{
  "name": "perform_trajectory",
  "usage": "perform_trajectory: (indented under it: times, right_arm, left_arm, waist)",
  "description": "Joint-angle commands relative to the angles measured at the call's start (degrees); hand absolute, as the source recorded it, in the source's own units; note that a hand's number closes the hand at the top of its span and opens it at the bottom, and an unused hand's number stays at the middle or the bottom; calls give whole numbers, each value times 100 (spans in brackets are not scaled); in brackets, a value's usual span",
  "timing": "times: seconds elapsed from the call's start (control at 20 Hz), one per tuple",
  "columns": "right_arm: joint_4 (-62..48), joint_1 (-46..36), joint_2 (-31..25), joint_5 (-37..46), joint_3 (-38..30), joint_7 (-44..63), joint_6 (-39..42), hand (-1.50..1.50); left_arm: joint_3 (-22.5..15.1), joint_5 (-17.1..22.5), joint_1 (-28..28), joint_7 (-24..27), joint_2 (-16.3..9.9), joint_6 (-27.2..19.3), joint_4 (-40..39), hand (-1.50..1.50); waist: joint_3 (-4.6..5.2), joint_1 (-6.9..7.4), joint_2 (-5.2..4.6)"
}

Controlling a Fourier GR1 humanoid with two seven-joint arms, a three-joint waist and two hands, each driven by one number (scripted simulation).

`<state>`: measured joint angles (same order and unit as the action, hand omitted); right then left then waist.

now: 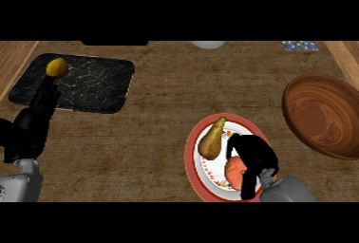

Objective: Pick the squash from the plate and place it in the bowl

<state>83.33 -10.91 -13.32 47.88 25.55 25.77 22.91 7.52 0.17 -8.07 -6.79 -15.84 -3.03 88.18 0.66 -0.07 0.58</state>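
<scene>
The pear (211, 139) is yellow-brown, and lies on the left half of a white plate with a red rim (191, 161). My right hand (254, 155) is down at the plate's right half, just right of the pear, fingers curled around the orange-red squash. It partly covers the squash on the plate. The wooden bowl (321, 116) stands to the plate's upper right, with nothing in it. My left hand (32, 127) rests open at the left edge, fingers up.
A black marbled board (88, 85) lies at the upper left with a yellow lemon (57, 67) on it, just beyond my left fingertips. A white object (208, 44) and a patterned item (300, 46) sit at the counter's far edge.
</scene>
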Motion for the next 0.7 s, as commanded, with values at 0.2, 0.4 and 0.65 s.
perform_trajectory:
  times: [0.2, 0.4, 0.65]
  right_arm:
    - [-1022, -277, 376, 451, -150, -647, -792, 150]
    - [258, 331, -65, 689, -23, -600, -717, 150]
    - [1612, 1097, -1070, 675, 732, -2047, -686, 150]
  left_arm:
    - [24, -138, -185, 160, 143, -36, -310, 0]
    - [-47, -185, 62, -176, 228, -115, 345, 0]
    - [114, -91, 92, -292, 29, -4, 261, 0]
  waist:
    - [-68, 26, -65]
    - [-67, -8, -47]
    - [-67, -87, -4]
